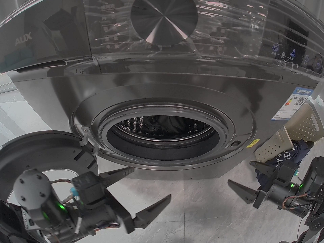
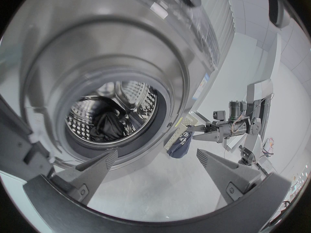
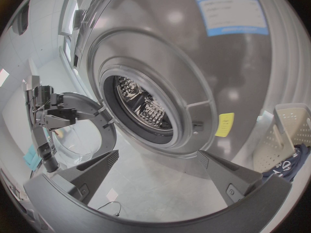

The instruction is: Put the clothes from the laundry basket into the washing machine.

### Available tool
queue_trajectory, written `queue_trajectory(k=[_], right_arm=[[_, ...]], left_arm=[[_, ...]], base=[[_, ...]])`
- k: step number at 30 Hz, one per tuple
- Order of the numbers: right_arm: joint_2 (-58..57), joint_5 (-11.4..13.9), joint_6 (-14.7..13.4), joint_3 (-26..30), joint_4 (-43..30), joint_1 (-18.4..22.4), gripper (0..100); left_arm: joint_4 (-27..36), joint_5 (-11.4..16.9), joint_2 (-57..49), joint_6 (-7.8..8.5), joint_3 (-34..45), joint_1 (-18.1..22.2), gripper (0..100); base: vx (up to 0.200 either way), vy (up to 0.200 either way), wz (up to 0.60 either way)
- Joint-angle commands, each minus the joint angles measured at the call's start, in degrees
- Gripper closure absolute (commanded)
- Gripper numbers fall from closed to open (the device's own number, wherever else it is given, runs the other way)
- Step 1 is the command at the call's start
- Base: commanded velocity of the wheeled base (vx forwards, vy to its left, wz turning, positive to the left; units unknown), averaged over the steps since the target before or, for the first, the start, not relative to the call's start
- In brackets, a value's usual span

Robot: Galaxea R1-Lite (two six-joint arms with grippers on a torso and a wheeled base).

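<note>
Open door (image 1: 37,149) far left; L gripper (image 1: 151,182) beside it, spread, empty. Mid: washing machine (image 1: 189,85) drum already holds dark clothes (image 1: 162,124); how many, can't tell. R gripper (image 1: 239,172) spread, empty, near navy garment (image 1: 293,154) draped over laundry basket (image 1: 305,125) rim. You're between loads: next, bring R to that rim, pinch the cloth.

Laundry basket (image 1: 304,126) partly beyond right edge

Black left end effector (image 1: 151,182), pointed fingers (image 1: 153,208), green lights (image 1: 60,206)
</note>
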State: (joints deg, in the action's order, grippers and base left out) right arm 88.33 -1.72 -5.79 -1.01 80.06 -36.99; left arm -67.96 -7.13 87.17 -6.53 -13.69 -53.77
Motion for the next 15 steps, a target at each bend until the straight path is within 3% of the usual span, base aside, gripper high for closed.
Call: queue_trajectory(k=[1, 4, 6, 8, 11, 12, 15], right_arm=[[-14.1, -1.9, -0.1, 1.0, -7.2, 6.6, 0], [-19.9, -2.0, -0.3, 1.0, -13.1, 7.5, 0], [-24.6, -2.0, -0.2, 1.0, -18.2, 8.1, 0], [-28.5, -2.0, 0.0, 1.0, -21.8, 8.9, 0], [-30.1, -2.0, -0.1, 1.0, -23.5, 9.6, 0], [-35.9, -1.9, 0.1, 1.0, -29.4, 13.3, 0], [-41.5, -1.9, 0.3, 1.0, -35.6, 16.5, 0]], left_arm=[[4.3, -2.9, -17.3, 1.79, 6.7, 3.1, 0], [7.2, -2.8, -23.0, 2.49, 8.6, 6.0, 0], [8.6, -2.4, -26.6, 3.99, 11.3, 8.9, 0], [9.3, -2.1, -30.3, 6.01, 13.7, 11.4, 0], [10.4, -2.2, -32.1, 5.92, 13.7, 12.4, 0], [16.4, -2.2, -38.9, 5.83, 13.7, 14.7, 0], [21.4, -1.9, -43.9, 5.83, 13.7, 18.3, 0]], base=[[-0.200, 0.000, 0.00], [-0.200, 0.000, 0.00], [-0.200, 0.000, 0.00], [0.000, 0.000, 0.00], [-0.067, 0.000, 0.00], [-0.200, 0.000, 0.00], [-0.200, 0.000, 0.00]])
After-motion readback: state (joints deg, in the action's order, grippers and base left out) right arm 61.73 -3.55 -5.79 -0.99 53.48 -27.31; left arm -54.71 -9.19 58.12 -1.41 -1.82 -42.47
